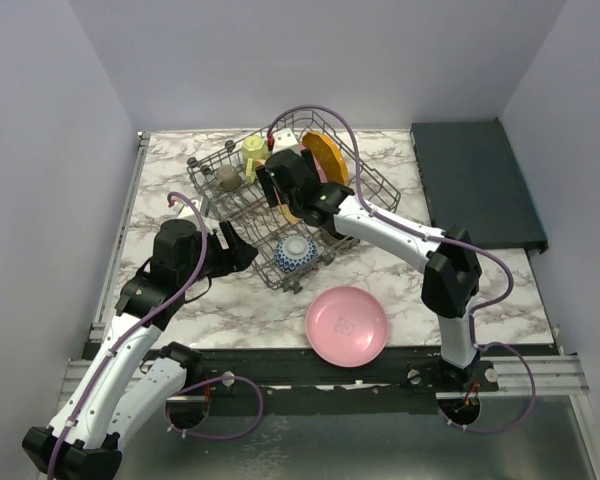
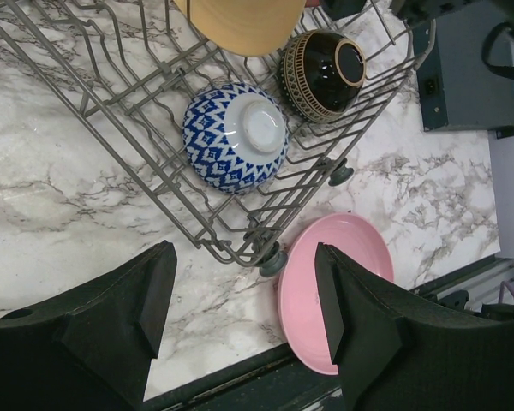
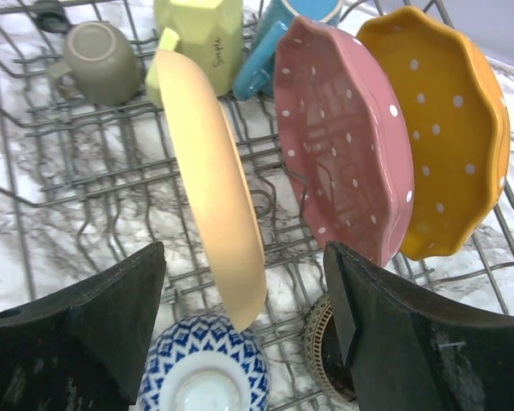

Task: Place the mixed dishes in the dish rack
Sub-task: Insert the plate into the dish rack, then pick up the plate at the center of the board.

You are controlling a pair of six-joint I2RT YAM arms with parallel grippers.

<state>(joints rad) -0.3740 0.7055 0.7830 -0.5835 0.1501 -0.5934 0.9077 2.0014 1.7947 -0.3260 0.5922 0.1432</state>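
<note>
The left gripper (image 1: pixel 245 250) hangs at the near left side of the dish rack (image 1: pixel 220 200), its jaws spread with nothing between them. In its wrist view the fingers (image 2: pixel 146 295) cover part of the pink plate (image 2: pixel 360 244), which lies flat on the marble table (image 2: pixel 60 205) just outside the rack's near corner. In the rack, the blue-white bowl (image 2: pixel 234 135) and dark brown bowl (image 2: pixel 321 75) sit side by side, feet up.

From above, the right gripper (image 1: pixel 268 183) and its arm hide most of the upright plates. Its own camera shows jaws wide apart, with the lower rim of a pale yellow plate (image 3: pixel 214 188) in the gap and neither finger (image 3: pixel 124 304) touching it. That plate, a pink dotted plate (image 3: pixel 343 137) and an orange dotted plate (image 3: pixel 445 128) stand on edge in a row. Behind them are a grey cup (image 3: pixel 98 51), a yellow-green mug (image 3: pixel 201 30) and a blue mug (image 3: pixel 274 51), both mugs cut off by the frame.

The rack sits cornerwise to the table edges. A dark tray (image 1: pixel 477 180) lies far right.
</note>
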